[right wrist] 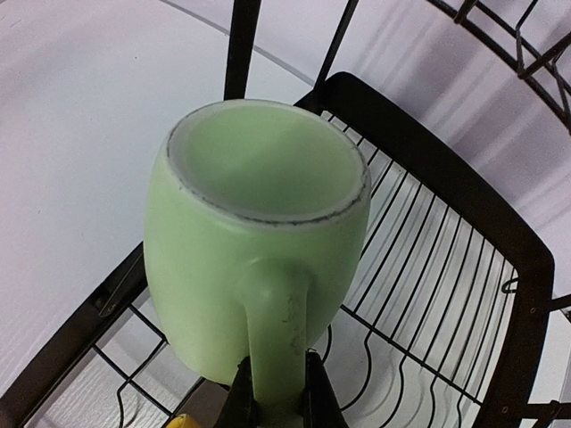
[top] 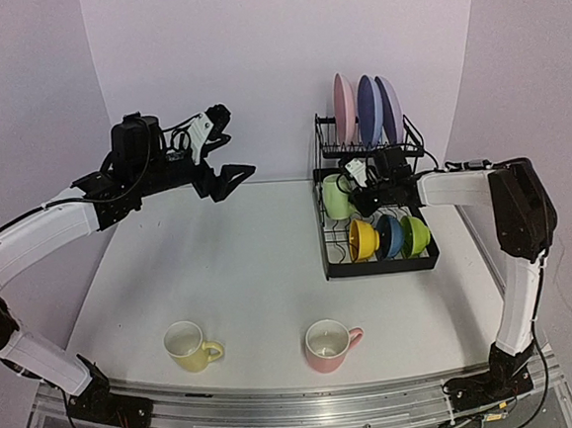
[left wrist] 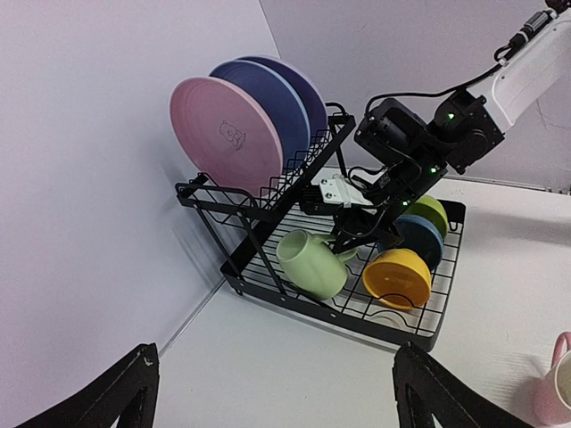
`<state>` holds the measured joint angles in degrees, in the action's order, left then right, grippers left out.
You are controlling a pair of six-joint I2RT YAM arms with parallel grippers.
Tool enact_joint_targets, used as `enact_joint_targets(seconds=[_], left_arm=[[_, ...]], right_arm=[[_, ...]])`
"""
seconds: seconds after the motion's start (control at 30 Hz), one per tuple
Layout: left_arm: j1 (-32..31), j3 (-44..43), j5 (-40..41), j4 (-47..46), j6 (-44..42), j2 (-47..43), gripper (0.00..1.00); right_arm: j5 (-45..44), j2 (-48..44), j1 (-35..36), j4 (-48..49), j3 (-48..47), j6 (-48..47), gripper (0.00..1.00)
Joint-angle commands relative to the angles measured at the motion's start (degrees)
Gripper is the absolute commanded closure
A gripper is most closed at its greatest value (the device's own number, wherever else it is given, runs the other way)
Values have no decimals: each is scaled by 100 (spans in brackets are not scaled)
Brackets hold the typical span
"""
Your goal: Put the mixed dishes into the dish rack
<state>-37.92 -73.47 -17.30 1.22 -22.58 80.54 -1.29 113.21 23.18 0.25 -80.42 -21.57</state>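
The black wire dish rack (top: 381, 264) stands at the back right. Pink (top: 343, 108), blue (top: 368, 108) and lilac (top: 390, 109) plates stand in its upper shelf. Yellow (top: 362, 238), dark blue (top: 389, 235) and green (top: 414, 234) bowls lie in the lower tray. My right gripper (right wrist: 277, 401) is shut on the handle of the pale green mug (right wrist: 254, 241), holding it upside down over the tray's far left corner; the mug also shows in the top view (top: 335, 196). My left gripper (top: 223, 149) is open and empty, raised at the back left. The yellow mug (top: 188, 345) and pink mug (top: 328, 345) stand near the front.
The rack's black frame (right wrist: 464, 192) surrounds the mug. In the left wrist view the rack (left wrist: 268, 294) sits against the back wall with the right arm (left wrist: 419, 134) reaching into it. White table lies between the front mugs and the rack.
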Motion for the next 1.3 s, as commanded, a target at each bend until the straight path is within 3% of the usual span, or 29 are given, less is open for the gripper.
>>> enact_joint_targets(seconds=[0.0,0.7,1.27], left_arm=[[58,-170,94,78,-72,68,9],[100,-201,47,50,-121,182,9],[133,-191,29,16,-166,215,9]], right_arm=[[-90,97,-126,1079,-24,229,100],[-815,696,-330,2739,369,1211,100],[-1077,1264,-342,2810,-20,468,100]])
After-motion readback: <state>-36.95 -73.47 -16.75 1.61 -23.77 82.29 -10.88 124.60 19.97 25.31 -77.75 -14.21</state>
